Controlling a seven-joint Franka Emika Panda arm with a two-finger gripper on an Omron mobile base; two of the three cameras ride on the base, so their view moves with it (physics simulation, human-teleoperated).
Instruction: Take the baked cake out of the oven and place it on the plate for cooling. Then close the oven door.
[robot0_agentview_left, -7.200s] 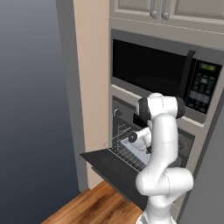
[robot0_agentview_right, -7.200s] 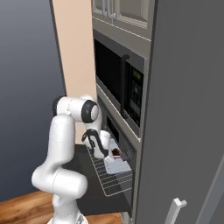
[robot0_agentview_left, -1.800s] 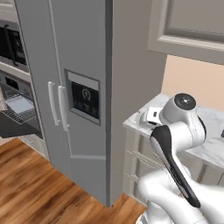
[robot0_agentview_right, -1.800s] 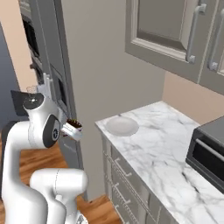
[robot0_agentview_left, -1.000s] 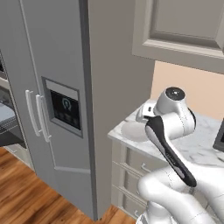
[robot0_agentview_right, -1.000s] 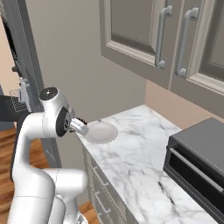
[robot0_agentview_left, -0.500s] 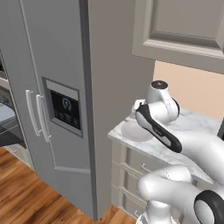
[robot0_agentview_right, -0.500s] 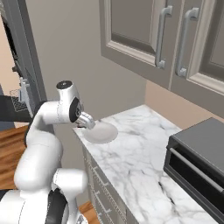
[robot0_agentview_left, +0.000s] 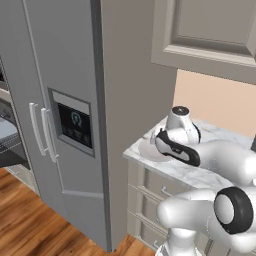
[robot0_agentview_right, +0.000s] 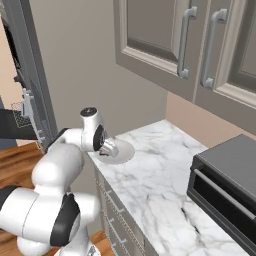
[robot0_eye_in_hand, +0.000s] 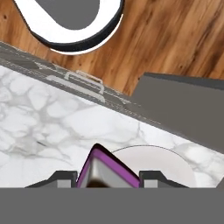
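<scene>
The desk (robot0_eye_in_hand: 52, 118) under the jaws is white marble with grey veins, polished smooth. The plate (robot0_eye_in_hand: 153, 164), just beyond the jaws, looks like plain matt white ceramic. Between the jaws sits a glossy purple-edged cake (robot0_eye_in_hand: 107, 173); its surface is perhaps icing, too cropped to tell. The floor (robot0_eye_in_hand: 166, 39) is warm varnished wood. The fridge (robot0_agentview_left: 55, 100) is brushed grey steel.

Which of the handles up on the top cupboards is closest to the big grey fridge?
The left handle of the two on the upper cupboards. It sits nearer the fridge side; the other handle is farther right.
</scene>
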